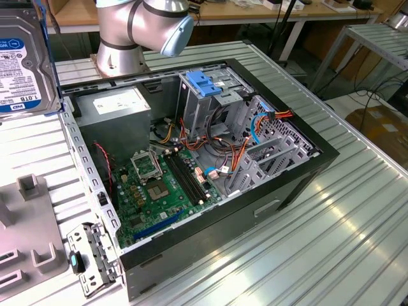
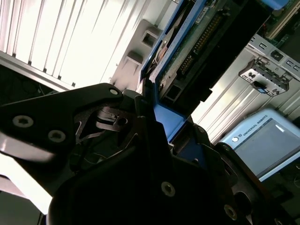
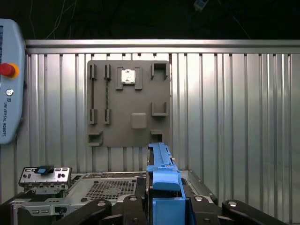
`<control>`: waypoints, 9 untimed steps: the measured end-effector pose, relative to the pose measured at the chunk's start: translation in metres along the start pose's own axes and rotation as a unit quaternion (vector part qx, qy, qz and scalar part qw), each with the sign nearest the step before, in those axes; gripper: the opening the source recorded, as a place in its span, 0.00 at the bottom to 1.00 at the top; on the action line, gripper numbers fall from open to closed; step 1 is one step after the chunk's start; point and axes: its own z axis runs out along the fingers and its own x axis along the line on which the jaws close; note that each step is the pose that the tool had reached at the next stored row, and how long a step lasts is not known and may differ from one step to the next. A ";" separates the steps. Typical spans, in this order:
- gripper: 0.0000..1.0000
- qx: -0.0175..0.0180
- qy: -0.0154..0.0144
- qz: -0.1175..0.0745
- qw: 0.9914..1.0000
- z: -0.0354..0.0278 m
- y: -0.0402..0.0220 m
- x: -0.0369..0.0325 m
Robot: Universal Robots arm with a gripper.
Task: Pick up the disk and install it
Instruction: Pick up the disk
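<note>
Gripping the flat silver-grey metal disk with blue plastic side rails (image 1: pixel 22 60), my tool (image 3: pixel 164 206) is clamped across its edges. The disk hangs outside the open black computer case (image 1: pixel 299 182), lifted, I judge, to clear its wall.

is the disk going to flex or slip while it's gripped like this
Probably stiff: the disk, metal-cased, stands straight out of the gripper without sag. Likely heavy for its size, being cased in metal. It might slip a little, since the grip seems to sit on its smooth blue rail.
</note>
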 end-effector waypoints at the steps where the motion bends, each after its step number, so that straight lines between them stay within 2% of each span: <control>1: 0.37 0.000 0.000 0.000 1.000 -0.0001 -0.0014 0.0000; 9: 0.37 0.000 0.000 0.000 1.000 -0.0001 -0.0144 0.0001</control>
